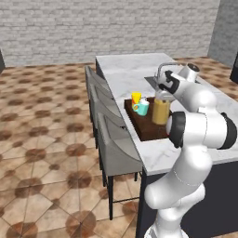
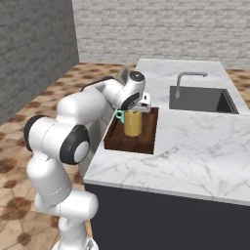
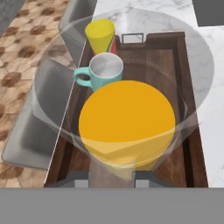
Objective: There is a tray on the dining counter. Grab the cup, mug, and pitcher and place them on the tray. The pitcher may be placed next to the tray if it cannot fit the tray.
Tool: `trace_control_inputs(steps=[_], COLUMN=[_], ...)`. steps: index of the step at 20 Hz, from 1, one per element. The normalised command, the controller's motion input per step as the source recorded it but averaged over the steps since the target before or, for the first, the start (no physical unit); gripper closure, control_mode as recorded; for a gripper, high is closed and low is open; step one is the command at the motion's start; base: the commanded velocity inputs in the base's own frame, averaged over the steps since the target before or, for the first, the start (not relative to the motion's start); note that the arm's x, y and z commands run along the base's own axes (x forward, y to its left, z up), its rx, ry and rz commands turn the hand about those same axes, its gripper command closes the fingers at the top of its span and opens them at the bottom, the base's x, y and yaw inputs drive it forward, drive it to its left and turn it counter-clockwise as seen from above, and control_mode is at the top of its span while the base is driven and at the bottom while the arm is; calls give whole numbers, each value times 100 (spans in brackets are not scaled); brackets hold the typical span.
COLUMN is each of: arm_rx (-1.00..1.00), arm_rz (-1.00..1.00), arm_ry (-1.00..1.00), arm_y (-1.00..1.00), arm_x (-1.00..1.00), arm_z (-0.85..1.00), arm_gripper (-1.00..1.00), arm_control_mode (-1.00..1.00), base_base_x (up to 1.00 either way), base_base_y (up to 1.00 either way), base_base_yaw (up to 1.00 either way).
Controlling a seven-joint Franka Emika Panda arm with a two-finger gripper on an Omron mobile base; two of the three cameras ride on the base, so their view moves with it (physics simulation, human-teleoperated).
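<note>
The dark brown wooden tray (image 1: 145, 129) (image 2: 145, 142) (image 3: 189, 78) lies at the counter's stool-side edge. On its far end stand the yellow cup (image 1: 136, 97) (image 3: 100, 34) and, just in front of it, the teal mug (image 1: 142, 108) (image 2: 118, 115) (image 3: 104, 70). The tall amber pitcher (image 1: 161, 112) (image 2: 133, 123) (image 3: 127, 118) stands upright over the tray's middle, close to the mug. I cannot tell whether its base touches the wood. My gripper (image 1: 163, 96) (image 2: 138, 108) (image 3: 111, 177) comes down from above and is shut on the pitcher's clear handle.
A sink (image 2: 200, 100) with a curved faucet (image 1: 163, 68) (image 2: 188, 77) is set in the marble counter (image 2: 195, 146) beyond the tray. Grey stools (image 1: 116, 139) (image 3: 35, 118) line the counter's floor side. Bare marble lies beside the tray.
</note>
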Motion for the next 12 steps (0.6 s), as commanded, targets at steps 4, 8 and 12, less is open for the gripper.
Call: trace_control_inputs(steps=[4, 8, 12], arm_rx=[2, 2, 1], arm_rz=[0, 0, 0], arm_ry=[0, 0, 0], arm_y=[0, -1, 0], arm_x=[17, 18, 12], arm_z=[-9, -8, -3], arm_gripper=[100, 100, 100], arm_control_mode=[-100, -100, -100], base_base_x=[0, 0, 0], base_base_y=[0, 0, 0], base_base_yaw=[0, 0, 0])
